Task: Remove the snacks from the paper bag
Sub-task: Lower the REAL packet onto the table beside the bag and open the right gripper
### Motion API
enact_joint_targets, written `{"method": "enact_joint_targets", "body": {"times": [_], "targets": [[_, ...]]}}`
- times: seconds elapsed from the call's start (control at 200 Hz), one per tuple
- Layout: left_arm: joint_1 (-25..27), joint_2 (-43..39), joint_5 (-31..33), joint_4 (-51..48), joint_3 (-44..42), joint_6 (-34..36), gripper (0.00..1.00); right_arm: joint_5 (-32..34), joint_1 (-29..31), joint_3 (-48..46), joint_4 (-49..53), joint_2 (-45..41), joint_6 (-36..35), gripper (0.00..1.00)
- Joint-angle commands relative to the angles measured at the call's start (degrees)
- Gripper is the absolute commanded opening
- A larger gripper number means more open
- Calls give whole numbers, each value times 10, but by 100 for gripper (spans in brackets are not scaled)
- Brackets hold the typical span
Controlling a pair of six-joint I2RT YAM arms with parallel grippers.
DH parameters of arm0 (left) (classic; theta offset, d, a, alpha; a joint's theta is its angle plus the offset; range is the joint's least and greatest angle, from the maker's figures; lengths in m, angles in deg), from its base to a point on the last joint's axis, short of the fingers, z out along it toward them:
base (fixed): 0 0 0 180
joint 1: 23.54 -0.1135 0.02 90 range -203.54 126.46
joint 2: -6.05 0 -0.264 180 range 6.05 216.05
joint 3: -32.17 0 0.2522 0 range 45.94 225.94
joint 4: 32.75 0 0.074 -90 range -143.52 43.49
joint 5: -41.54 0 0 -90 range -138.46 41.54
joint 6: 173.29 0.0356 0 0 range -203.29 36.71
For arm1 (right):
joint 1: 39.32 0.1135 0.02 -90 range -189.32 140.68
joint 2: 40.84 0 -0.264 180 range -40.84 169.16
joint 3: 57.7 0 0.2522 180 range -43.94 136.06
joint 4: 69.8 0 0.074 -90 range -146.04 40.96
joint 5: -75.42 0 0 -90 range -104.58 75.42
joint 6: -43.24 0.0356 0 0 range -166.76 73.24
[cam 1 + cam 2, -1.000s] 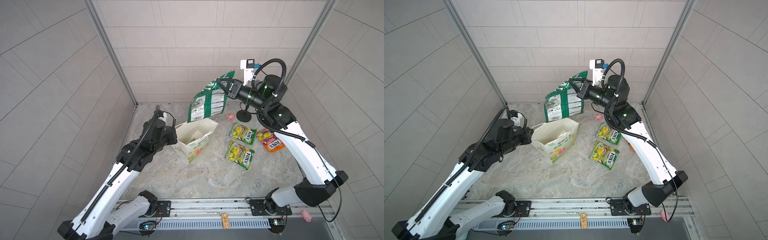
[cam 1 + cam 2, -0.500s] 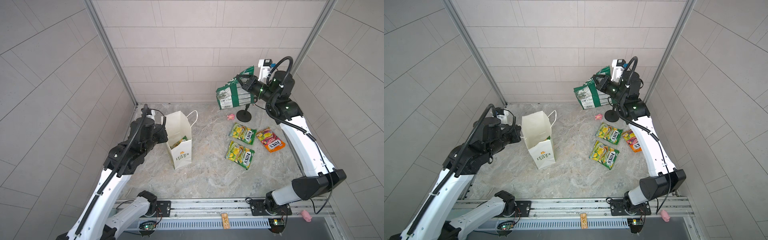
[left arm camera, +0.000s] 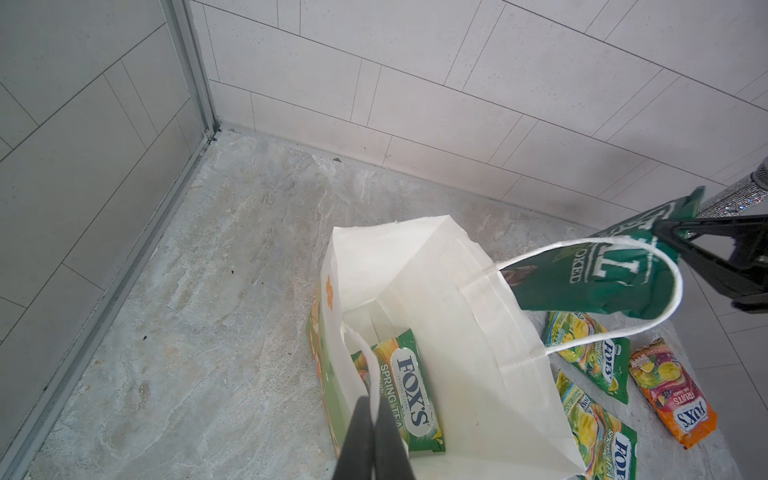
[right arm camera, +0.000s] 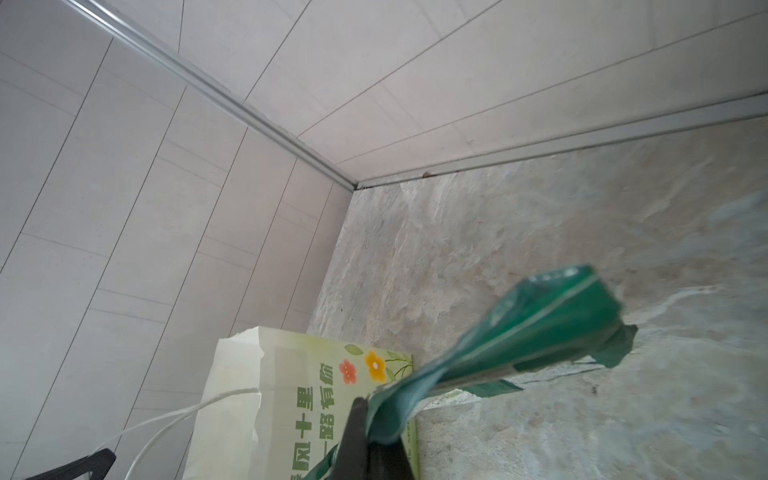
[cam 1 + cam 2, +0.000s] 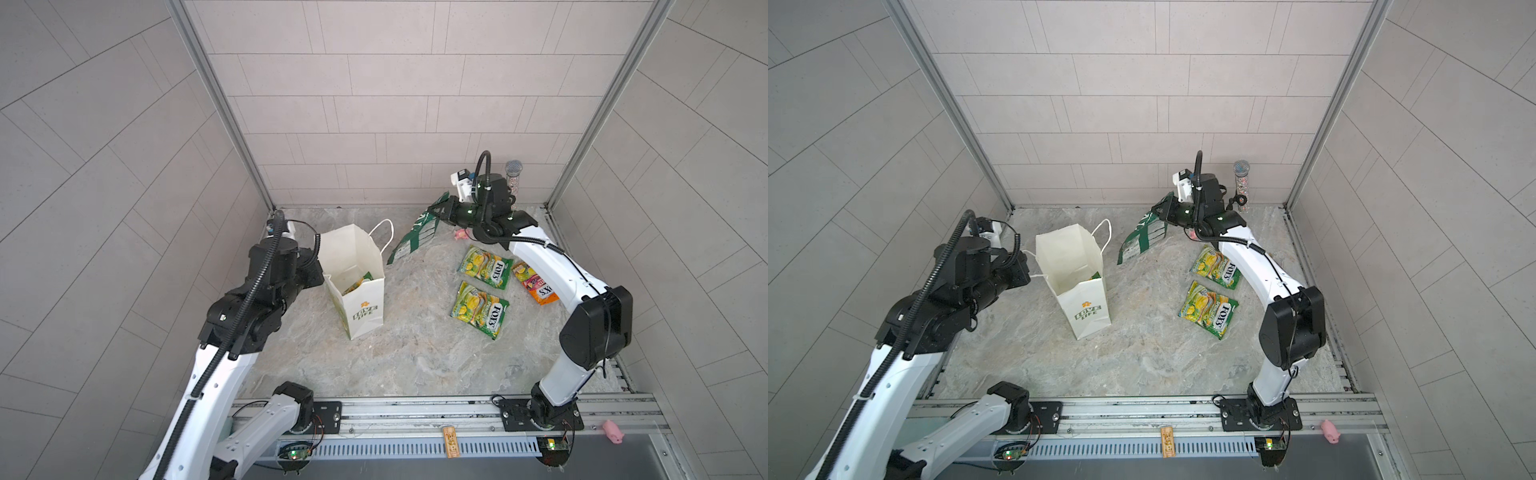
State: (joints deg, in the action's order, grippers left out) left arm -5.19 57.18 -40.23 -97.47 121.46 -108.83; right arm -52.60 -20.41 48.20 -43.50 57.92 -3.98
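Left tool is pinching a handle of the paper bag, which is standing upright on the tabletop and holding one FOX'S packet. Right tool is clamping the green chips bag, which is hanging tilted beside the bag.

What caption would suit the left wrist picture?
Left claw pinching the paper bag handle, one FOX'S packet lying inside.

The marbled desk carries the upright paper bag. Right of it lie a far FOX'S packet, a near FOX'S packet and, just beside them, an orange-red packet. A pink toy sits farther back.
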Motion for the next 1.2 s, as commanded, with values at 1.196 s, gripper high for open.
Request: {"method": "enact_joint_targets", "body": {"times": [1.196], "targets": [[-7, 0, -160, 73, -23, 1, 0, 216, -1, 174, 324, 240, -370, 0]]}}
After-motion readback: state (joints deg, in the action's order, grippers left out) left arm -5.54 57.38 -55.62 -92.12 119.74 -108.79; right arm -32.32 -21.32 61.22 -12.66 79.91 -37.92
